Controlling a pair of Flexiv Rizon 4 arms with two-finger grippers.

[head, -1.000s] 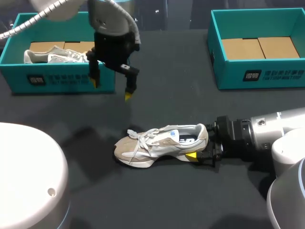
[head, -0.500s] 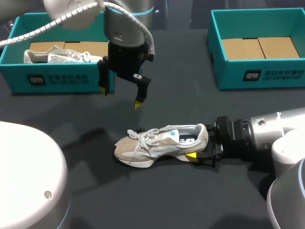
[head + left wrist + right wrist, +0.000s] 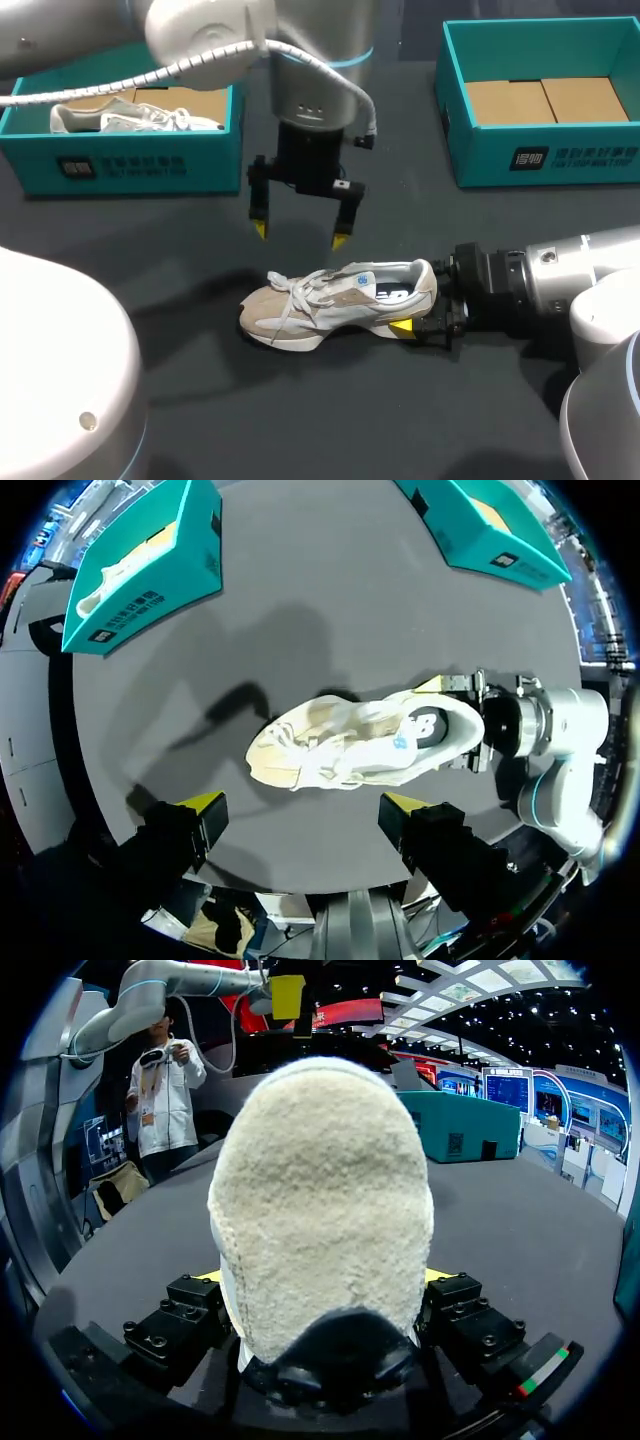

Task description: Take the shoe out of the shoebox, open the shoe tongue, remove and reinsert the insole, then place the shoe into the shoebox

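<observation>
Shoe [image 3: 335,300]: likely light, soft upper, stiff sole; heel suits gripping.
Right end effector [image 3: 422,308]: pinching the heel.
Left end effector [image 3: 299,235]: spread, above the shoe.

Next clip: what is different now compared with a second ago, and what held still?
The left gripper swung away from the front of the left shoebox toward the right arm's side, turning as it went. Its fingers are open and it now hangs above the shoe. Nothing was taken hold of or let go. The shoe lay still, and the right gripper stayed shut on its heel.
</observation>
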